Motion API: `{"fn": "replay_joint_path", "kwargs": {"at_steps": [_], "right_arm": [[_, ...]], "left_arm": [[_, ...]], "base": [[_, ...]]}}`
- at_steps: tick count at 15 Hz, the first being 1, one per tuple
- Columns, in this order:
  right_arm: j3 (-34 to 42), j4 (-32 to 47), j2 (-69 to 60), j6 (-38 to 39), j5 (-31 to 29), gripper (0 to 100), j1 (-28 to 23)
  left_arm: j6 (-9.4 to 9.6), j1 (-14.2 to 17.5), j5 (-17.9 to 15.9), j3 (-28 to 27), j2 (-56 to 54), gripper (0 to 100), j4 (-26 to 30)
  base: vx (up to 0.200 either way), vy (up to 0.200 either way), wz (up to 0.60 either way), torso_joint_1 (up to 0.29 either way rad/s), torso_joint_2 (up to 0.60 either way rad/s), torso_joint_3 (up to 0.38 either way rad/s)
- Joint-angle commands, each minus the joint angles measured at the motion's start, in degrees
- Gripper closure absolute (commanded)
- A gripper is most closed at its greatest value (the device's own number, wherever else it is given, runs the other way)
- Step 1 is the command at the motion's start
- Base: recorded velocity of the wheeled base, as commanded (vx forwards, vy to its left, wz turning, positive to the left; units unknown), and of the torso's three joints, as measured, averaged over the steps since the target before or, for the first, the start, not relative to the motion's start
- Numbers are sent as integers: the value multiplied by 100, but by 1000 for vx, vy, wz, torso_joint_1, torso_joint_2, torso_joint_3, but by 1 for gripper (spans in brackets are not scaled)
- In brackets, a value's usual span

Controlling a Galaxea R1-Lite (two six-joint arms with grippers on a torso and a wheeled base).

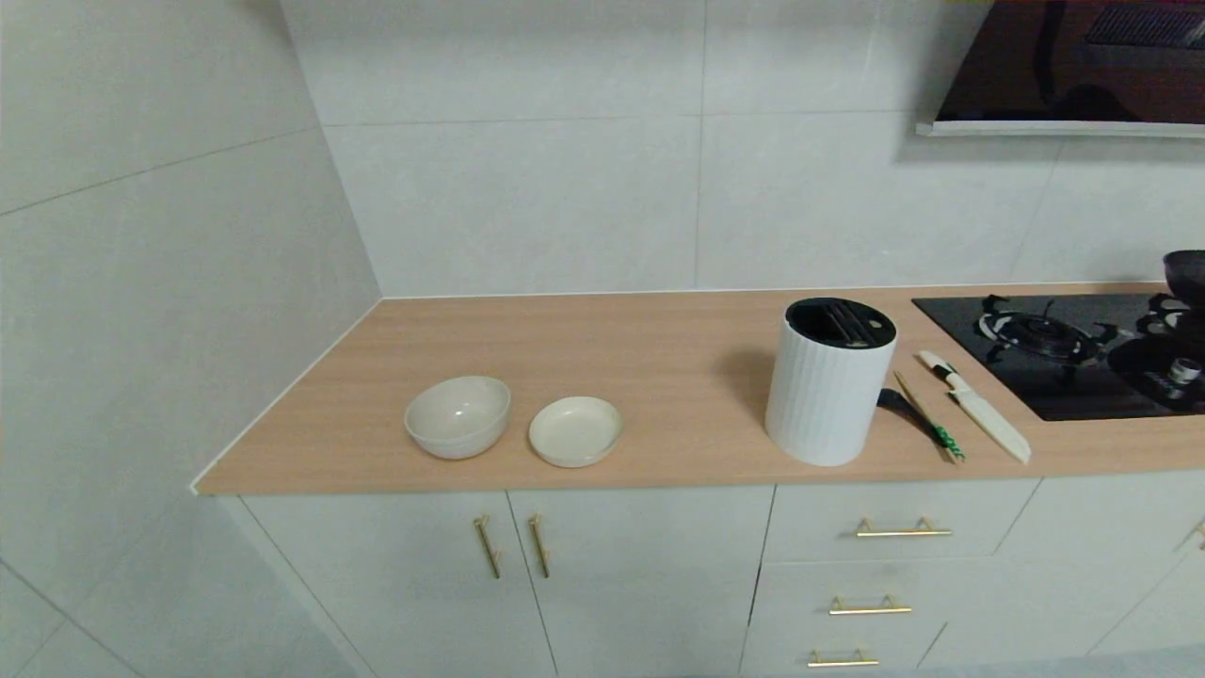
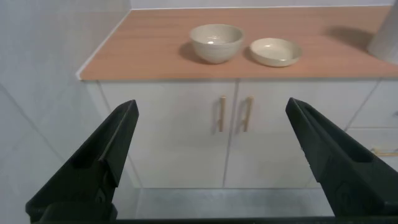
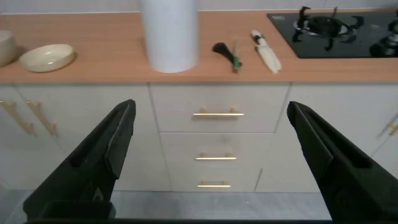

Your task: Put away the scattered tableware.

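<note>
Nearest the cameras, the left gripper (image 2: 210,109) hangs in front of the cabinet doors (image 2: 233,134), its two black fingers spread wide with nothing between them. The right gripper (image 3: 210,107) is held the same way before a stack of drawers (image 3: 217,134), fully parted and empty-handed.

Above the gold handles runs the wooden tabletop (image 1: 659,358). Toward its left end, close to the front edge, a cream bowl (image 1: 457,415) sits upright with a shallower cream dish (image 1: 575,430) just beside it on the right; the two appear not to touch.

Well apart to the right stands a tall white ribbed holder (image 1: 828,381) with a slotted black top. A dark utensil, seemingly a spoon (image 1: 899,403), lies against the holder's right side, part of it hidden behind the white wall. A pair of chopsticks (image 1: 930,419) lies just to its right, the green-patterned ends toward the front edge, and beyond them a white knife (image 1: 974,407) rests at an angle on the wood, near the corner of the gas hob (image 1: 1054,348).

The black hob is set into the right end of the tabletop, with a dark pot (image 1: 1186,273) at its far edge. Behind everything rises a pale tiled wall (image 1: 565,188), with a dark range hood (image 1: 1064,66) mounted over the burners.
</note>
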Motion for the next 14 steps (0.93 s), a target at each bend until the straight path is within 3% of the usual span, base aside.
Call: {"fn": "replay_joint_path", "kwargs": {"at_steps": [1,14], "right_arm": [[0,-1,7,-1,9,0,0],[0,-10,7,8,0,0,0]], "left_arm": [[-2,5,2,0,0,0,-1],[-2,5,2,0,0,0,-1]], "base": [[0,200,0,-2,-2,2],[0,200,0,4,2,2]]}}
